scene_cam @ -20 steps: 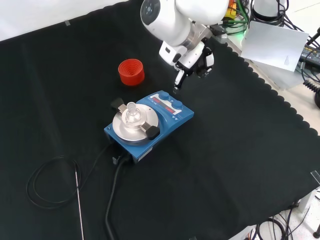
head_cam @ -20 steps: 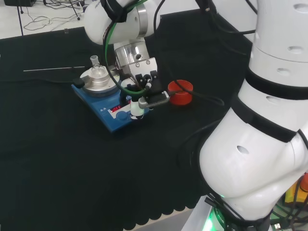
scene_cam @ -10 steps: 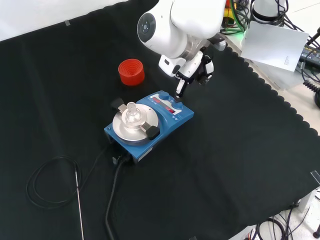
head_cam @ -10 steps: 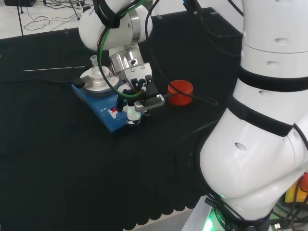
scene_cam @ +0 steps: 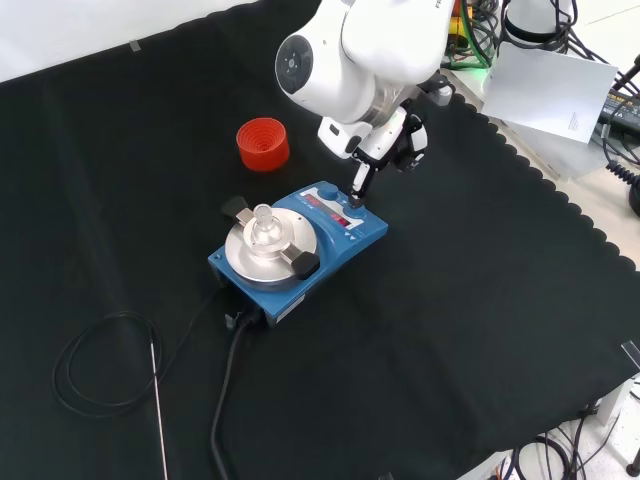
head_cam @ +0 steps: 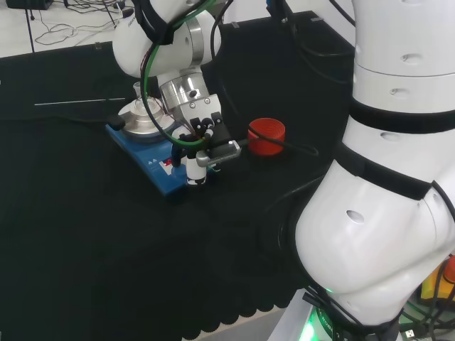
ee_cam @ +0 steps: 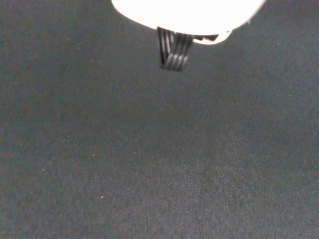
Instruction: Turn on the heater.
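Fingers (scene_cam: 358, 183): one dark finger points down at a slant at the control strip of the heater (scene_cam: 298, 248), tip at or just above the knob end nearest the hand (scene_cam: 393, 140). The rest look tucked back under the palm, holding nothing, so I log the hand as poking, not grasping; contact of tip on panel cannot be settled from the front view. In the head view the hand (head_cam: 206, 149) sits over the heater's near corner and hides the tip.

Step in hand (judgement): final approach or press on the heater's control. A red display strip shows beside the fingertip, which may mean the unit already has power; not readable.

Next move (judgement): a short straight press or a small turn on the control under the fingertip, kept clear of the plate (scene_cam: 268, 250) beyond the fingers, since the glass vessel (scene_cam: 263, 222) stands on it and a sideways nudge could shift the heater body.

Count:
- heater: 1, blue, directly beneath the fingers on the tabletop (scene_cam: 480, 330)
- glass vessel: 1, on the plate, just beyond the fingers
- red ring (scene_cam: 263, 144): 1, off to the side of the fingers, apart from the heater
- thin rod (scene_cam: 158, 410): 1, well away from the fingers, past the heater
- cable (scene_cam: 225, 400): 1 thick lead from the heater's far end; thinner looped wire beside it
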Controlling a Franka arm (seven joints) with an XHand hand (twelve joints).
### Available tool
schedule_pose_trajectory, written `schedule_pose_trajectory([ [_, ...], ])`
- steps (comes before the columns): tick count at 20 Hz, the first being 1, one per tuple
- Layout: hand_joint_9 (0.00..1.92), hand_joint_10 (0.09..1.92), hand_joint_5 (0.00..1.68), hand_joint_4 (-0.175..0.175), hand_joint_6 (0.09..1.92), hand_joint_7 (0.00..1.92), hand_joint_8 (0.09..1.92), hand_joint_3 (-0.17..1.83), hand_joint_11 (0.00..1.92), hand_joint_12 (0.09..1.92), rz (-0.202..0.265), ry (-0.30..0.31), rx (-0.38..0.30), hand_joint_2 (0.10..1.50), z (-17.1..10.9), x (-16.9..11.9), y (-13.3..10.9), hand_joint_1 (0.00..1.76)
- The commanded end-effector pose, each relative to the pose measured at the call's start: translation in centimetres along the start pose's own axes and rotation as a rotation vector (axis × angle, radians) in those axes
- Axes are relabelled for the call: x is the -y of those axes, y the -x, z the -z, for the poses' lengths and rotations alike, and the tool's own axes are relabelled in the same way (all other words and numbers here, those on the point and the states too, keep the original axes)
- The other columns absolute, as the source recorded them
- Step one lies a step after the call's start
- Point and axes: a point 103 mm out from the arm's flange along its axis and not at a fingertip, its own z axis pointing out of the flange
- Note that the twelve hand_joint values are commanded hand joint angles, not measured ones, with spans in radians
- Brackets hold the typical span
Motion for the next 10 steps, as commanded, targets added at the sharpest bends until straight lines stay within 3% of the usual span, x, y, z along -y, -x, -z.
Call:
schedule_pose_trajectory([
  [1,1.56,1.44,0.32,-0.004,0.18,1.46,1.55,1.04,1.08,1.24,0.003,-0.013,-0.017,0.62,-0.06,-0.22,0.68,1.4],
  [10,1.57,1.43,0.34,-0.005,0.17,1.46,1.55,1.05,1.08,1.24,-0.001,-0.026,-0.022,0.62,-0.09,-0.52,1.13,1.39],
])
